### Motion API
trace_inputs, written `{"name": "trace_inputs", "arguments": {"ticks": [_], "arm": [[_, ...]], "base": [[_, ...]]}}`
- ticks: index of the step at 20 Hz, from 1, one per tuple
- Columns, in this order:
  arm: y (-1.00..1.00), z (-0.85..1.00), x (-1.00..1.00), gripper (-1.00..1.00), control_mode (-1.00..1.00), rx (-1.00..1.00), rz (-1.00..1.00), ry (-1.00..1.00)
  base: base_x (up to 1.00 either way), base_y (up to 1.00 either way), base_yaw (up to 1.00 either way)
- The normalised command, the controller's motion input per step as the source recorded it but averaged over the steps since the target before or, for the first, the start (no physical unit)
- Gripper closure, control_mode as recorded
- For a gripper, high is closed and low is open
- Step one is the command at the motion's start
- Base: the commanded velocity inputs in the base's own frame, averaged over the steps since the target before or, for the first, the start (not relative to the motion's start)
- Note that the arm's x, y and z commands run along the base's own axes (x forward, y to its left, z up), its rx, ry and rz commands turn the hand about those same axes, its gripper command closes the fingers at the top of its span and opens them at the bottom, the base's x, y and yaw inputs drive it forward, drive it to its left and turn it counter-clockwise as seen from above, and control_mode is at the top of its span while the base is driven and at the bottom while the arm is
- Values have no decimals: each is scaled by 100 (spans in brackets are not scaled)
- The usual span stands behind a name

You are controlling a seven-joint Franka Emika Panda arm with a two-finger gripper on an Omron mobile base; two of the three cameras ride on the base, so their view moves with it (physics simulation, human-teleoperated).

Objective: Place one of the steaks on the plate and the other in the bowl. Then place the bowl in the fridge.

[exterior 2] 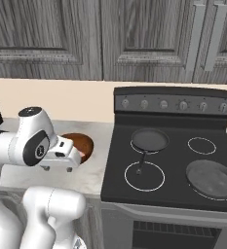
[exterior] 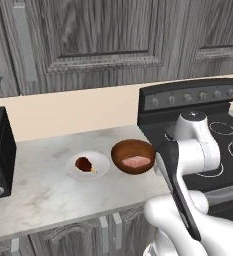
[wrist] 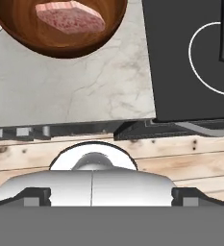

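With its fingers (wrist: 36, 194) standing wide apart and holding nothing, the gripper (wrist: 111, 194) is hanging back from the bowl (wrist: 60, 36), which is sitting ahead on the counter (wrist: 84, 91) holding the pink steak (wrist: 70, 17), so a low approach is risking knocking the rim and spilling it.
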Motion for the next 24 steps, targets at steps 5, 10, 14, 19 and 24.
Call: {"name": "trace_inputs", "arguments": {"ticks": [5,10,14,19,24], "arm": [[0,6,3,-100,-100,1,1,-8],[-18,33,37,-100,-100,37,0,-17],[-29,13,49,-100,-100,25,0,-1],[-17,6,69,-100,-100,6,-1,26],[-17,-16,29,-100,-100,0,0,-2]], "base": [[0,0,0],[0,0,0],[0,0,0],[0,0,0],[0,0,0]]}}
